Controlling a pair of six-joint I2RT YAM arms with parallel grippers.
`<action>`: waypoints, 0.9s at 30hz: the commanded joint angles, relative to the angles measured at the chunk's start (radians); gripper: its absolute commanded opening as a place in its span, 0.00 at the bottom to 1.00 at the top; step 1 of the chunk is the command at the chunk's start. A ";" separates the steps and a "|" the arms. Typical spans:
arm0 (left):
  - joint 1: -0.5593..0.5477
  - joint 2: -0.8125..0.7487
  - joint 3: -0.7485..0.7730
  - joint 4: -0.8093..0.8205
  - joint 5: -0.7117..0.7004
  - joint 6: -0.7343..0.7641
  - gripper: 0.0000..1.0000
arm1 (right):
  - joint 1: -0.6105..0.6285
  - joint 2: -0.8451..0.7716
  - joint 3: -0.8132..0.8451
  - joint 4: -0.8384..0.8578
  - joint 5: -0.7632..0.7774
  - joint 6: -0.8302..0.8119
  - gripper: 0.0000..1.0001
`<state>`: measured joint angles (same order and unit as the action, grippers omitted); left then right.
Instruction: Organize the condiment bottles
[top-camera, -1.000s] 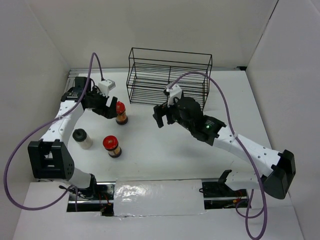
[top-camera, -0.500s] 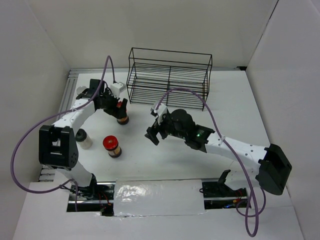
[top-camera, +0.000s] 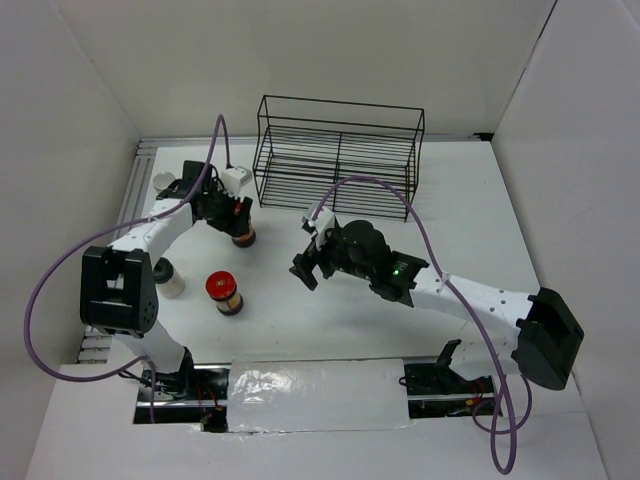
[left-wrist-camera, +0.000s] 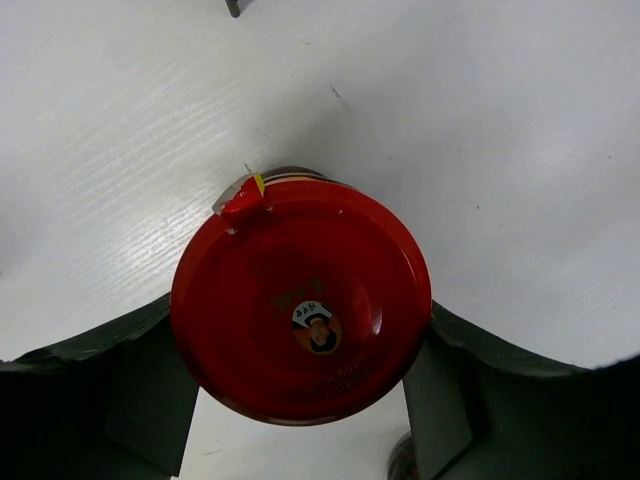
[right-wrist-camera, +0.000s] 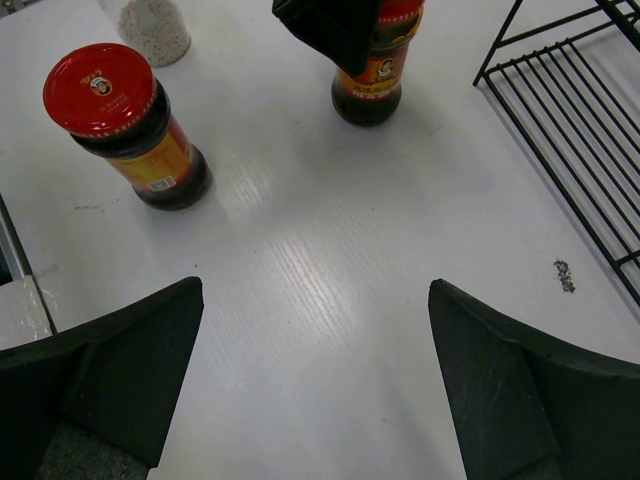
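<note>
Beside the rack (top-camera: 338, 150), left claw (top-camera: 238, 214) clasps red-lidded jar (left-wrist-camera: 300, 305)

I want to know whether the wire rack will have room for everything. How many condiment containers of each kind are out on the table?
red-lidded brown jar: 2
pale bottle: 1
Total: 3 plainly in view. A white shape at far left may be a fourth, but I cannot tell.
</note>
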<state>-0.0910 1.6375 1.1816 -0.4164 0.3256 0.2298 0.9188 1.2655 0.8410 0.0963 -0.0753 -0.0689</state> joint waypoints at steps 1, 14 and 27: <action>-0.007 -0.083 0.001 0.028 0.041 -0.003 0.37 | 0.012 -0.003 0.013 0.037 0.022 0.006 1.00; -0.059 -0.154 0.341 -0.320 0.196 0.052 0.00 | 0.002 -0.025 0.013 0.003 0.124 -0.002 1.00; -0.153 0.080 0.786 -0.116 0.060 -0.082 0.00 | -0.040 -0.089 -0.026 -0.036 0.151 0.047 1.00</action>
<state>-0.2451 1.6585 1.8744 -0.6933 0.4263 0.2012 0.8806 1.2026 0.8249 0.0792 0.0586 -0.0479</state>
